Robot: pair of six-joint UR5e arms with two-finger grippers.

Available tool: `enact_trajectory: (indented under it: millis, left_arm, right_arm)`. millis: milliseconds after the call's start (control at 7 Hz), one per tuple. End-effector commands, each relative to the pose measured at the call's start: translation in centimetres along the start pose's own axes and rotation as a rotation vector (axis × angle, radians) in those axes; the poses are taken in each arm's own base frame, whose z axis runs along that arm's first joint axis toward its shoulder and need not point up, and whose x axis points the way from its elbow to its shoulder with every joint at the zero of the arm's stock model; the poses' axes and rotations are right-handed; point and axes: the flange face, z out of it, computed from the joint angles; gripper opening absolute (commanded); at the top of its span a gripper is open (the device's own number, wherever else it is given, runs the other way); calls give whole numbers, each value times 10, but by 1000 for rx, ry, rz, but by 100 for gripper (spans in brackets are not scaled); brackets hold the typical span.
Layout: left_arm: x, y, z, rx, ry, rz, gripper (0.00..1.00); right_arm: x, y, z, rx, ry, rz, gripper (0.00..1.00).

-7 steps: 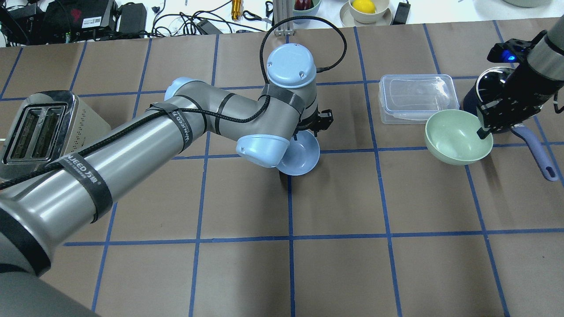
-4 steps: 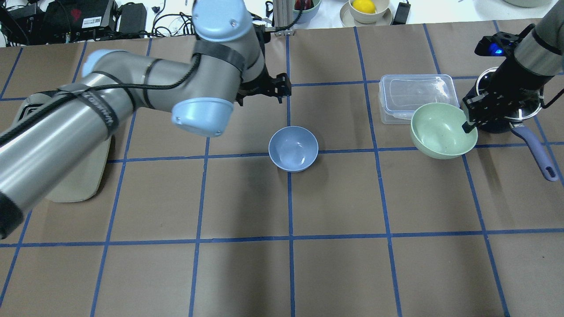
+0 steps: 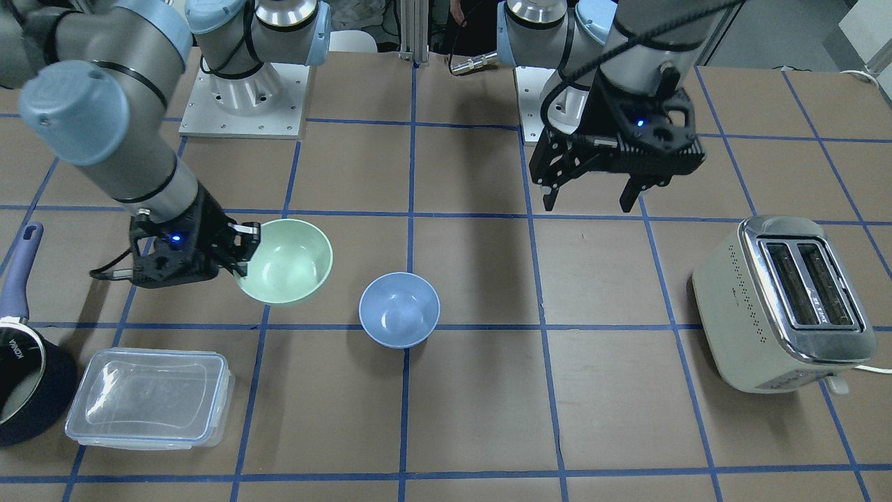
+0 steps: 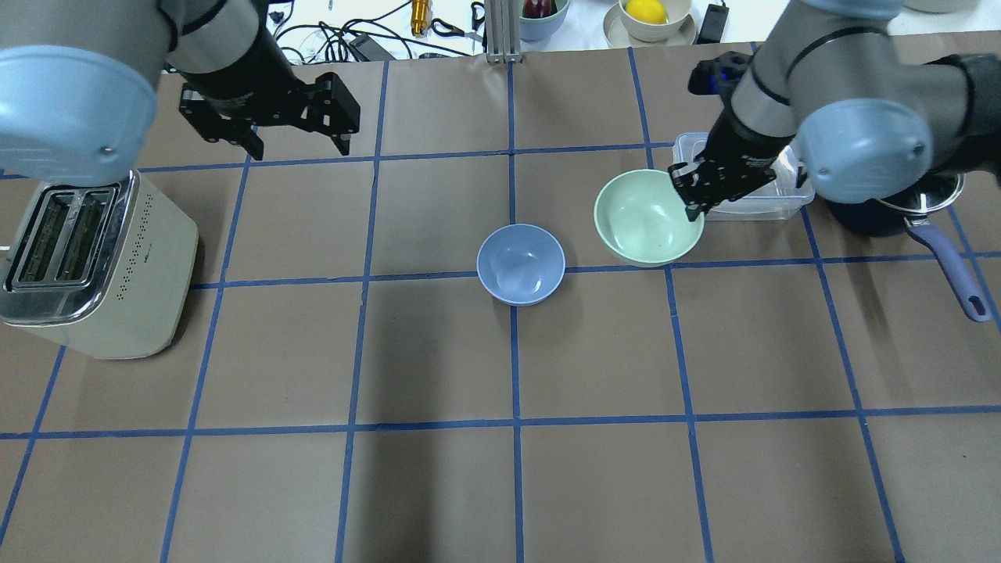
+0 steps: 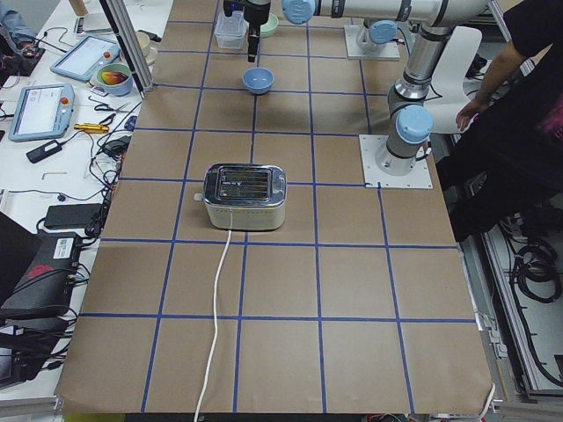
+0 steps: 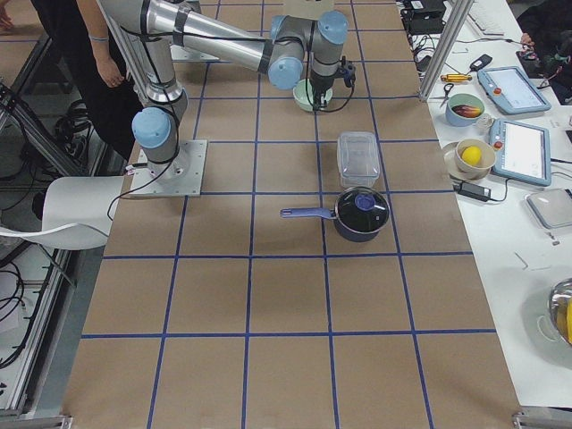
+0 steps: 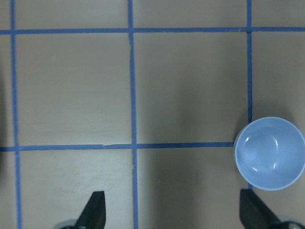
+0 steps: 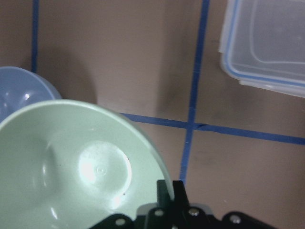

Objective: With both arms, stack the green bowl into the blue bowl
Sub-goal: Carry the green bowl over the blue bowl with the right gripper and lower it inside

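Lettering "KONKA" marked one navy metal saucepan [image 3: 50, 392]. Right tool [image 4: 692, 206] pinched the rim of one mint-green round plastic bowl [image 4: 637, 223], just beside one periwinkle-blue round plastic bowl [image 4: 521, 266]; left tool [image 4: 299, 147] gaped empty.

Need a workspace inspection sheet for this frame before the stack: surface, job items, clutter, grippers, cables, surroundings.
Surface: brown table cover with blue tape grid, no spills seen.
Job's things: green bowl tilted, beside the blue bowl and apart from it; blue bowl upright, empty.
Clutter: toaster; clear lidded container; saucepan.
Grippers: right gripper shut on the green bowl's rim; left gripper open, empty, away from both bowls.
Cables: white toaster cord runs to the table's end; bench cables beyond the far edge.
Surroundings: person beside the robot base; tablets on a side bench.
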Motion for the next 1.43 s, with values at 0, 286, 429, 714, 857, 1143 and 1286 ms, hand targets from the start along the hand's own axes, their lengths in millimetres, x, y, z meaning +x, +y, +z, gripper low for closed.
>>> enact_trajectory:
  millis: [0,286,429,714,857,1143,1286]
  left_arm:
    - [-23,-6,-9,46,-21,-23,100]
    - [-33,-11,4,15,-24,-43,100]
    - [-33,-6,8,-64,-15,-46,100]
    - [-38,-2,5,-157,-15,-55,100]
    - [-39,-7,6,-155,-14,-58,100]
    - [-40,-7,6,-157,-22,-56,100]
    - [-40,-6,5,-155,-22,-56,100]
  right_arm:
    - [-84,-7,42,26,-11,-2,0]
    - [-103,-12,65,19,-44,-1,0]
    - [-104,-14,78,9,-44,-4,0]
    - [-103,-15,92,-14,-46,-2,0]
    - [-107,-18,95,-9,-85,-5,0]
    - [-107,-19,100,-9,-92,-3,0]
    - [-107,-19,101,-7,-91,-10,83]
